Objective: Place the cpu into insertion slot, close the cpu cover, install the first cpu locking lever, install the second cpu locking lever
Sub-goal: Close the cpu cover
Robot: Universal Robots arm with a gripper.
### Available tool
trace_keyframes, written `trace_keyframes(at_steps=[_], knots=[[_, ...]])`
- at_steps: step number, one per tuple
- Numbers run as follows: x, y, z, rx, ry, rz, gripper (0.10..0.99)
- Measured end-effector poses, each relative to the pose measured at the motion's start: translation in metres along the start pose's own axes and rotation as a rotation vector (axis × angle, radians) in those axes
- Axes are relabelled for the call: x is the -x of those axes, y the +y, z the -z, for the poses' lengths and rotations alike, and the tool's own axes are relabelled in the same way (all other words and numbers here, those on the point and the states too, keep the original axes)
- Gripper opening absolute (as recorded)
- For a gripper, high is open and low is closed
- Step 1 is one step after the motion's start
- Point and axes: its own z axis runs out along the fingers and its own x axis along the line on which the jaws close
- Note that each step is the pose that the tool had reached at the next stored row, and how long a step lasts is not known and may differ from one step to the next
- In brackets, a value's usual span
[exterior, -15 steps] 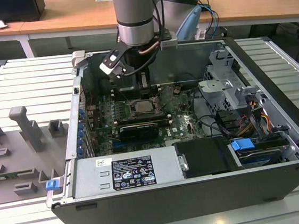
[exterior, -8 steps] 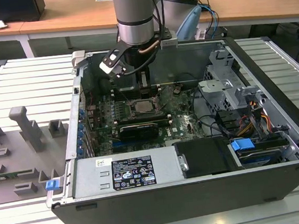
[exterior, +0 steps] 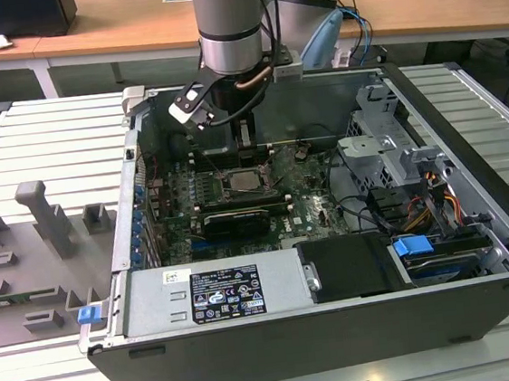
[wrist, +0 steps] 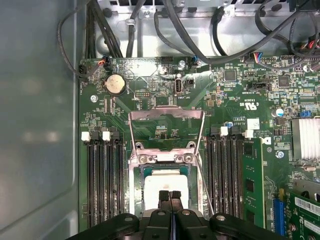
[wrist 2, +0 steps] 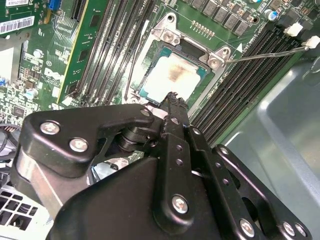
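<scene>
My gripper [wrist: 170, 195], fingers pressed together and empty, hovers just over the cpu [wrist: 162, 182], which lies flat in the insertion slot [wrist: 165, 169]. The cpu cover [wrist: 166, 114] stands open. I judge that closing it wants a gentle, centred push.

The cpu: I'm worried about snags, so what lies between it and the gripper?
Nothing. In the first wrist view the gripper hangs right over the cpu, the stretch between them bare; the cpu cover stands open beyond.

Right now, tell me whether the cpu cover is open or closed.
Open. The cpu cover is flipped back off the insertion slot, green board showing through its cut-out; the cpu lies uncovered.
</scene>
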Motion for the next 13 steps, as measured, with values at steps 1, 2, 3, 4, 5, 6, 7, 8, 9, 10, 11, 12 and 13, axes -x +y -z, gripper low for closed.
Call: trace_keyframes(at_steps=[1,2,3,4,5,6,7,8,9,10,11,12,13], knots=[[0.0,0.0,0.0003,0.0,-0.0001,0.0,0.106],[0.0,0.0001,0.0009,0.0,-0.0001,-0.001,0.106],[0.0,0.0001,0.0012,0.0,-0.0002,-0.001,0.106],[0.0,0.0001,0.0016,0.0,-0.0001,-0.002,0.106],[0.0,0.0002,0.0018,0.0,-0.0001,-0.002,0.106],[0.0,0.0002,0.0023,0.0,-0.0003,-0.003,0.106],[0.0,0.0002,0.0027,0.0,-0.0004,-0.003,0.106],[0.0,0.0002,0.0031,0.0,-0.0004,-0.003,0.106],[0.0,0.0003,0.0038,0.0,-0.0004,-0.004,0.106],[0.0,0.0004,0.0045,0.0,-0.0004,-0.004,0.106],[0.0,0.0004,0.0053,0.0,-0.0004,-0.004,0.106],[0.0,0.0006,0.0068,0.0,-0.0004,-0.005,0.106],[0.0,0.0008,0.0094,0.0,-0.0005,-0.006,0.106]])
